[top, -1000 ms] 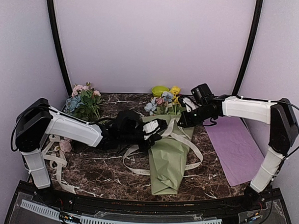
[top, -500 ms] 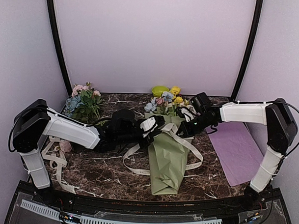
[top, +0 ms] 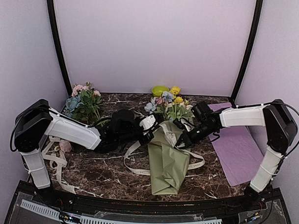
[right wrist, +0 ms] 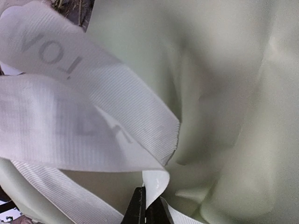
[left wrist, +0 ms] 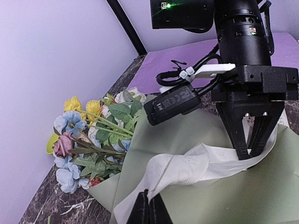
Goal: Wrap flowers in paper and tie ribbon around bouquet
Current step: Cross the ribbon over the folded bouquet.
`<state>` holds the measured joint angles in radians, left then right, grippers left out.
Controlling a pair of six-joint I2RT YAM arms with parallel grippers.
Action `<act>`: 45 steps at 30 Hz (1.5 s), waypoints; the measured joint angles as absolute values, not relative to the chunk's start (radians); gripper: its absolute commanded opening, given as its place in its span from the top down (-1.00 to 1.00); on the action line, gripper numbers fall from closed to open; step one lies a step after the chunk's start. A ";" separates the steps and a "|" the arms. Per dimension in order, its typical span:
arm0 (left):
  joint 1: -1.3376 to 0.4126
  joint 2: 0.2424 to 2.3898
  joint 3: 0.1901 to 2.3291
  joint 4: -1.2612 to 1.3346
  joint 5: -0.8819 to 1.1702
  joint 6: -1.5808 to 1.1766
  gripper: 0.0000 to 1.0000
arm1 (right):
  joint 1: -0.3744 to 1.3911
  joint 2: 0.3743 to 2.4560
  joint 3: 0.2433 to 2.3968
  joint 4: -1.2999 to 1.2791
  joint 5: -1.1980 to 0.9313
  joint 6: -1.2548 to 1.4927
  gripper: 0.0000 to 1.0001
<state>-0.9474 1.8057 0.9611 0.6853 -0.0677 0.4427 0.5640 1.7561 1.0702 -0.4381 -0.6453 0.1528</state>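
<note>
Closest to the bases is the pointed tail of the bouquet (top: 166, 164), a creased sage-green paper cone lying flat on the marble-look table (top: 103, 172). The ribbon (left wrist: 187, 165) crosses the cone, cream and finely ribbed (dark lettering printed on it). The left gripper (left wrist: 150, 207) is pinched tight on one stretch, the right gripper (left wrist: 254, 151) clamped on another. Just beyond them, blue, yellow and pink flowers (left wrist: 74, 135) poke out the wide end.
</note>
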 measured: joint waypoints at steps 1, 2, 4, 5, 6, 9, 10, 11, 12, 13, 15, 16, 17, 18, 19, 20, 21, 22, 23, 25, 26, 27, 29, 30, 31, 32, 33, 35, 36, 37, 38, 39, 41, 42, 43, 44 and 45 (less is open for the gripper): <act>-0.947 1.809 0.961 0.686 -0.071 0.443 1.00 | 0.564 1.756 1.065 -0.438 -0.665 0.151 0.94; -0.948 1.814 0.961 0.686 -0.076 0.443 1.00 | 0.564 1.756 1.060 -0.438 -0.684 0.150 0.92; -0.948 1.826 0.961 0.685 -0.090 0.443 1.00 | 0.564 1.756 1.048 -0.437 -0.723 0.147 0.86; -0.948 1.835 0.962 0.685 -0.098 0.443 1.00 | 0.564 1.756 1.042 -0.437 -0.746 0.147 0.84; -0.948 1.842 0.962 0.684 -0.103 0.442 1.00 | 0.564 1.755 1.038 -0.435 -0.766 0.150 0.82; -0.949 1.865 0.963 0.679 -0.118 0.442 1.00 | 0.564 1.745 1.019 -0.424 -0.835 0.154 0.78; -0.949 1.871 0.964 0.678 -0.121 0.442 1.00 | 0.566 1.740 1.013 -0.420 -0.855 0.154 0.77; -0.949 1.875 0.965 0.677 -0.121 0.442 1.00 | 0.568 1.735 1.008 -0.418 -0.873 0.153 0.77; -0.949 1.879 0.968 0.674 -0.121 0.442 1.00 | 0.570 1.730 1.004 -0.416 -0.884 0.153 0.76; -0.949 1.882 0.971 0.671 -0.122 0.442 1.00 | 0.573 1.723 0.998 -0.413 -0.895 0.154 0.75; -0.949 1.885 0.980 0.664 -0.122 0.441 1.00 | 0.576 1.703 0.981 -0.408 -0.906 0.163 0.72; -0.949 1.886 0.981 0.663 -0.122 0.441 1.00 | 0.576 1.692 0.974 -0.403 -0.910 0.170 0.71; -0.950 1.886 0.982 0.662 -0.122 0.440 1.00 | 0.576 1.680 0.966 -0.396 -0.916 0.179 0.69; -0.951 1.887 0.983 0.661 -0.123 0.439 1.00 | 0.576 1.669 0.961 -0.387 -0.923 0.191 0.67; -0.952 1.888 0.983 0.660 -0.123 0.437 1.00 | 0.576 1.659 0.956 -0.375 -0.931 0.202 0.66; -0.952 1.889 0.984 0.657 -0.124 0.437 1.00 | 0.576 1.649 0.950 -0.356 -0.939 0.216 0.64; -0.952 1.893 0.987 0.654 -0.125 0.437 1.00 | 0.576 1.644 0.945 -0.344 -0.946 0.228 0.61; -0.952 1.897 0.992 0.652 -0.125 0.436 1.00 | 0.576 1.641 0.940 -0.329 -0.953 0.240 0.59; -0.952 1.902 0.997 0.648 -0.125 0.436 1.00 | 0.576 1.639 0.934 -0.312 -0.962 0.249 0.58; -0.952 1.908 1.004 0.643 -0.125 0.436 1.00 | 0.576 1.639 0.922 -0.287 -0.974 0.269 0.57; -0.952 1.910 1.007 0.640 -0.125 0.436 1.00 | 0.576 1.639 0.916 -0.279 -0.977 0.276 0.58; -0.952 1.913 1.009 0.638 -0.125 0.435 1.00 | 0.576 1.639 0.908 -0.270 -0.980 0.284 0.59; -0.952 1.917 1.009 0.636 -0.129 0.435 1.00 | 0.576 1.635 0.894 -0.256 -0.984 0.297 0.67; -0.953 1.919 1.009 0.636 -0.131 0.434 1.00 | 0.577 1.631 0.885 -0.247 -0.986 0.303 0.70; -0.953 1.920 1.009 0.635 -0.134 0.434 1.00 | 0.577 1.621 0.870 -0.234 -0.991 0.321 0.74; -0.953 1.921 1.009 0.635 -0.136 0.434 1.00 | 0.578 1.611 0.860 -0.221 -0.994 0.331 0.78; -0.953 1.922 1.009 0.635 -0.138 0.434 1.00 | 0.579 1.601 0.844 -0.198 -1.000 0.346 0.83; -0.954 1.926 1.009 0.635 -0.142 0.434 1.00 | 0.587 1.590 0.813 -0.143 -1.012 0.383 0.88; -0.954 1.929 1.010 0.635 -0.144 0.434 1.00 | 0.592 1.592 0.802 -0.121 -1.016 0.399 0.88; -0.954 1.932 1.011 0.633 -0.147 0.434 1.00 | 0.598 1.597 0.793 -0.104 -1.018 0.411 0.89; -0.954 1.938 1.015 0.631 -0.149 0.434 1.00 | 0.603 1.604 0.788 -0.089 -1.020 0.422 0.89; -0.954 1.945 1.021 0.625 -0.153 0.434 1.00 | 0.609 1.615 0.784 -0.073 -1.022 0.434 0.89; -0.954 1.960 1.037 0.609 -0.160 0.434 1.00 | 0.615 1.628 0.783 -0.059 -1.024 0.446 0.89; -0.954 1.968 1.047 0.593 -0.167 0.433 1.00 | 0.616 1.633 0.783 -0.049 -1.026 0.450 0.89; -0.954 1.974 1.055 0.582 -0.173 0.431 1.00 | 0.617 1.636 0.783 -0.044 -1.028 0.451 0.89; -0.954 1.978 1.061 0.574 -0.179 0.429 0.95 | 0.617 1.639 0.784 -0.044 -1.029 0.450 0.90; -0.954 1.981 1.065 0.566 -0.186 0.426 0.84 | 0.617 1.645 0.786 -0.048 -1.029 0.446 0.90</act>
<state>-0.9539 1.9812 1.0653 0.5663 -0.1856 0.4263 0.6167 1.6451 0.7864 -0.0479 -1.0286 0.4461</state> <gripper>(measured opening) 0.005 0.055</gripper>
